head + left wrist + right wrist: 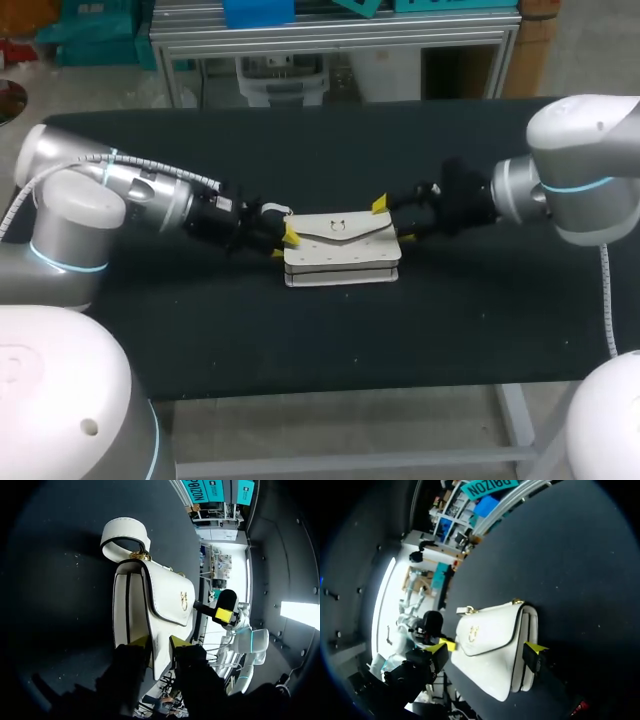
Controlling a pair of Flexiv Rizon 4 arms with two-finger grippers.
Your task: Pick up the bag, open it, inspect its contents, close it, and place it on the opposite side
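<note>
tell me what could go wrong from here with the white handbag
The left gripper seems to pinch just one end of the white leather handbag; lifted that way, it could tilt or slip out.
The right gripper stands open astride the other end; closing there may squeeze the body rather than catch the flap.
The loose white strap loop could snag.

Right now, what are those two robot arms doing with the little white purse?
The white bag lies on the black table, its flap shut. The left pincer is clamped on one end of it. The right pincer sits at the other end, fingers spread wide around the bag, not squeezing. Nothing is lifted or opened yet.
</note>
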